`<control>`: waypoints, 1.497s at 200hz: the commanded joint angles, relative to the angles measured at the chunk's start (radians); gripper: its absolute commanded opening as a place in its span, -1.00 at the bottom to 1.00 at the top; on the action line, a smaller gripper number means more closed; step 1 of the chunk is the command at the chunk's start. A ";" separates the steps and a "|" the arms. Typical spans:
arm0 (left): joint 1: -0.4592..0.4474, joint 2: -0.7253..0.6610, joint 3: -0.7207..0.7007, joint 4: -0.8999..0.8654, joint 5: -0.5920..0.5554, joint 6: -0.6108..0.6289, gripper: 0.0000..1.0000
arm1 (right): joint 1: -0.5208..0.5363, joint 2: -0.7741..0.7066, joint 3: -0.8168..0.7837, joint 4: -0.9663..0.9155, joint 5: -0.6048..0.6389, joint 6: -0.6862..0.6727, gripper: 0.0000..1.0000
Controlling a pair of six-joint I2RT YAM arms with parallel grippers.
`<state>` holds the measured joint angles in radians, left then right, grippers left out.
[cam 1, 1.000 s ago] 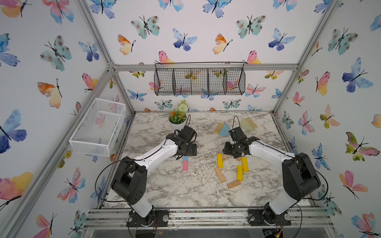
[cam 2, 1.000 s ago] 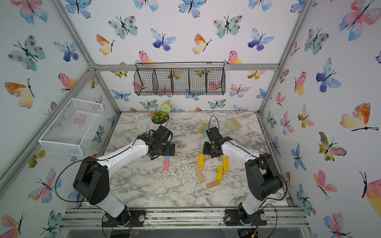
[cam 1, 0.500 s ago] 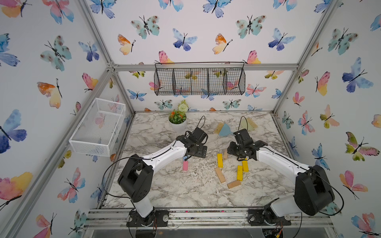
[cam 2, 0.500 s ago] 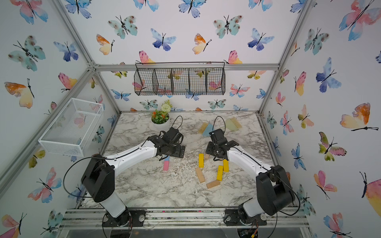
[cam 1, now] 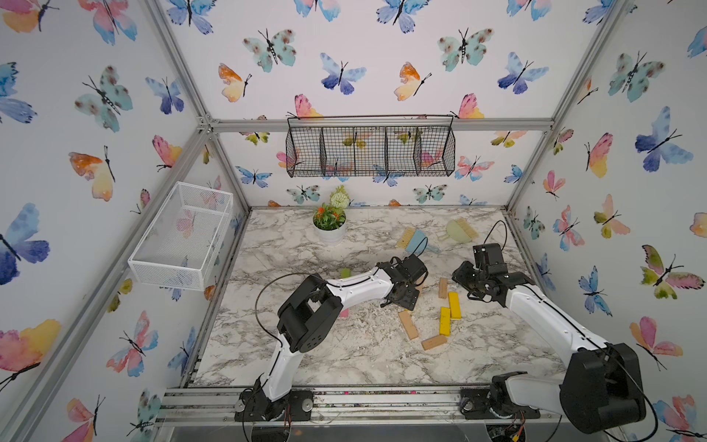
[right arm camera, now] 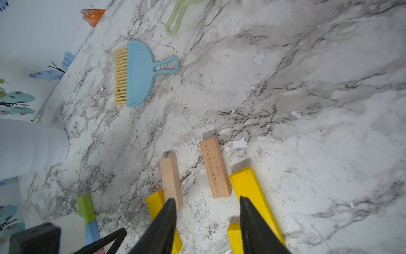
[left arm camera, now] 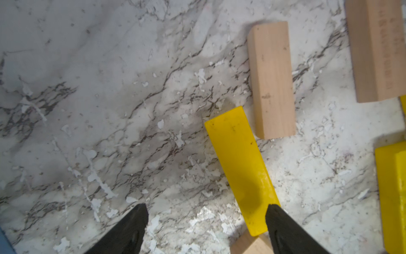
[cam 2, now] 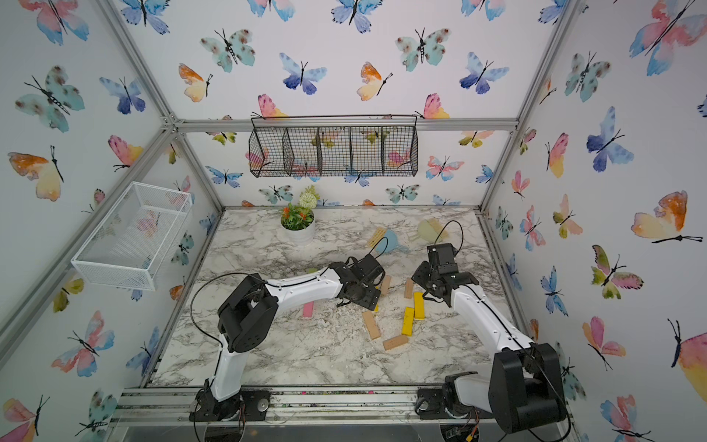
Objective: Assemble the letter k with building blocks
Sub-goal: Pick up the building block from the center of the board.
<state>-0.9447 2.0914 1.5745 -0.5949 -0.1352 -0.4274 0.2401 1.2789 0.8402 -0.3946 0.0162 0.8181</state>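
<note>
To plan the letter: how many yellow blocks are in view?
3. The farther yellow block and the nearer yellow block lie side by side by the right gripper; the third yellow block lies under the open left gripper. Arms may hide more.

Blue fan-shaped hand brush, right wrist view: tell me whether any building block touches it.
No: the blue fan-shaped hand brush lies on the bare marble tabletop, apart from the nearest tan wooden blocks.

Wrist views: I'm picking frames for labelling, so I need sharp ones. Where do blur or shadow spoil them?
Left wrist view: the engraved tan block at the edge is smeared, and a soft shadow darkens part of the yellow block; right wrist view: that engraving reads crisp, only the white pot is soft.
</note>
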 commanded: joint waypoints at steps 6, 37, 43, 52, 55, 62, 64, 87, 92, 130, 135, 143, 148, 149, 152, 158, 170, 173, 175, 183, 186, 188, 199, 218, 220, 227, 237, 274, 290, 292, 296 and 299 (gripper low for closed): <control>-0.003 0.049 0.050 -0.017 0.030 -0.014 0.71 | -0.004 0.007 -0.018 -0.010 -0.033 -0.016 -0.02; -0.003 0.083 0.073 -0.023 0.042 -0.020 0.69 | -0.003 0.007 -0.021 -0.006 -0.038 -0.016 -0.02; -0.004 0.089 0.075 -0.025 0.045 -0.018 0.69 | -0.003 0.007 -0.021 -0.004 -0.038 -0.017 -0.02; -0.003 0.098 0.080 -0.026 0.049 -0.015 0.68 | -0.003 0.007 -0.021 -0.003 -0.038 -0.017 -0.02; -0.003 0.101 0.082 -0.027 0.049 -0.014 0.68 | -0.004 0.007 -0.021 -0.003 -0.038 -0.017 -0.02; -0.003 0.107 0.085 -0.031 0.049 -0.013 0.68 | -0.003 0.007 -0.021 -0.004 -0.038 -0.017 -0.02; -0.003 0.108 0.086 -0.030 0.048 -0.013 0.68 | -0.003 0.008 -0.021 -0.004 -0.038 -0.017 -0.02; -0.003 0.122 0.095 -0.038 0.047 -0.011 0.58 | -0.004 0.009 -0.020 -0.004 -0.041 -0.017 -0.02; -0.003 0.124 0.097 -0.040 0.045 -0.011 0.54 | -0.004 0.008 -0.020 -0.004 -0.041 -0.017 -0.02; -0.003 0.126 0.100 -0.051 0.014 0.001 0.34 | -0.003 0.014 -0.018 -0.004 -0.048 -0.017 -0.02; -0.003 0.127 0.100 -0.054 0.009 0.004 0.34 | -0.003 0.015 -0.017 -0.006 -0.050 -0.017 -0.02; -0.003 0.128 0.101 -0.057 0.002 0.010 0.34 | -0.004 0.016 -0.017 -0.006 -0.054 -0.019 -0.02; -0.003 0.130 0.103 -0.060 -0.001 0.013 0.36 | -0.004 0.017 -0.016 -0.006 -0.055 -0.019 -0.02; -0.003 0.130 0.103 -0.061 -0.001 0.014 0.37 | -0.004 0.017 -0.016 -0.006 -0.055 -0.019 -0.02; -0.003 0.131 0.105 -0.062 -0.003 0.016 0.38 | -0.004 0.017 -0.017 -0.006 -0.056 -0.019 -0.02; -0.003 0.131 0.105 -0.066 -0.006 0.017 0.40 | -0.004 0.019 -0.016 -0.006 -0.058 -0.018 -0.02; -0.003 0.126 0.105 -0.067 -0.014 0.016 0.45 | -0.004 0.023 -0.016 -0.007 -0.063 -0.020 -0.03; -0.003 0.124 0.105 -0.067 -0.016 0.016 0.47 | -0.004 0.023 -0.016 -0.007 -0.065 -0.020 -0.02; -0.003 0.123 0.105 -0.067 -0.016 0.016 0.48 | -0.003 0.023 -0.016 -0.007 -0.065 -0.020 -0.02; -0.003 0.116 0.108 -0.066 -0.019 0.016 0.53 | -0.003 0.026 -0.016 -0.006 -0.067 -0.019 -0.02; -0.003 0.115 0.110 -0.066 -0.020 0.017 0.55 | -0.003 0.028 -0.016 -0.006 -0.068 -0.019 -0.03; -0.003 0.115 0.111 -0.065 -0.020 0.017 0.55 | -0.003 0.028 -0.016 -0.006 -0.068 -0.020 -0.03; -0.003 0.114 0.123 -0.066 -0.018 0.022 0.54 | -0.004 0.028 -0.015 -0.006 -0.068 -0.019 -0.03; -0.003 0.127 0.142 -0.068 -0.006 0.036 0.36 | -0.003 0.024 -0.013 -0.007 -0.065 -0.019 -0.02; -0.003 0.130 0.144 -0.069 -0.005 0.037 0.35 | -0.004 0.024 -0.013 -0.007 -0.065 -0.020 -0.02; -0.003 0.135 0.147 -0.070 -0.004 0.039 0.27 | -0.003 0.022 -0.013 -0.008 -0.061 -0.020 -0.03; -0.003 0.142 0.154 -0.075 -0.002 0.041 0.17 | -0.003 0.021 -0.013 -0.010 -0.058 -0.020 -0.03; -0.003 0.148 0.158 -0.096 -0.010 0.039 0.00 | -0.004 0.019 -0.015 -0.006 -0.057 -0.019 -0.02; -0.002 0.153 0.160 -0.108 -0.019 0.033 0.01 | -0.004 0.022 -0.013 -0.005 -0.061 -0.018 -0.02; -0.003 0.154 0.162 -0.108 -0.020 0.031 0.01 | -0.003 0.023 -0.013 -0.004 -0.062 -0.017 -0.03; -0.002 0.156 0.163 -0.111 -0.022 0.029 0.00 | -0.003 0.023 -0.014 -0.003 -0.063 -0.017 -0.03; -0.002 0.157 0.166 -0.112 -0.023 0.029 0.00 | -0.004 0.025 -0.013 -0.003 -0.063 -0.017 -0.02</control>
<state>-0.9447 2.2261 1.7210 -0.6598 -0.1314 -0.3981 0.2398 1.2984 0.8295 -0.3946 -0.0429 0.8104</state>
